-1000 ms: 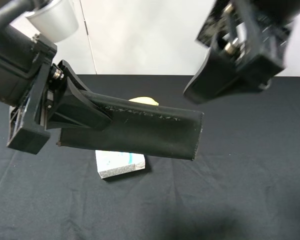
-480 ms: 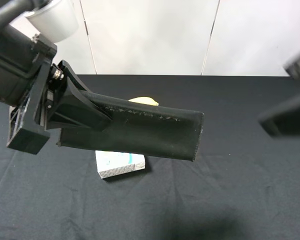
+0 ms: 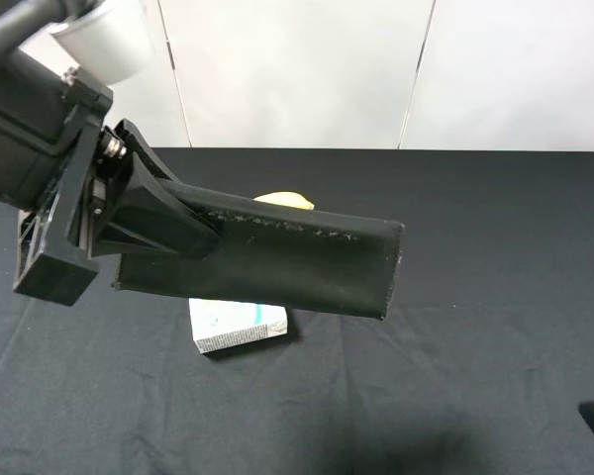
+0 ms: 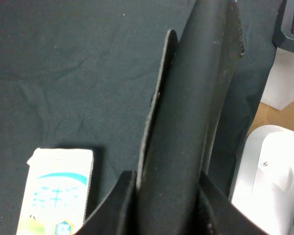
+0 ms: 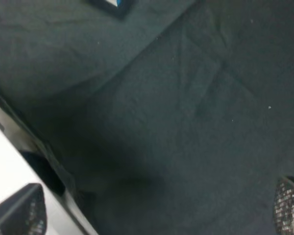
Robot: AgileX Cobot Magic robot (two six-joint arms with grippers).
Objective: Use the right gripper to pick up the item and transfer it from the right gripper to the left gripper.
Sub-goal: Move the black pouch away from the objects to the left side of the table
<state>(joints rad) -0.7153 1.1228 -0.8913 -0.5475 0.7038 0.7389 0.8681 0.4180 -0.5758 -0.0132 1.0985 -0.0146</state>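
One long, narrow matte black soft case (image 3: 297,262) hangs in mid-air across the left and centre of the high view. Its left end is pinched by the left black angular-fingered claw (image 3: 173,226). The right black claw (image 5: 157,208) is spread wide above the black tablecloth (image 3: 475,346), holding nothing. A white-and-green carton (image 3: 240,325) lies just below the case in the frame.

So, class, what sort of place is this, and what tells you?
Probably a robotics lab test bench: a table draped in black cloth, bare white wall panels behind, and the left gripper holding a black case above a carton and a banana.
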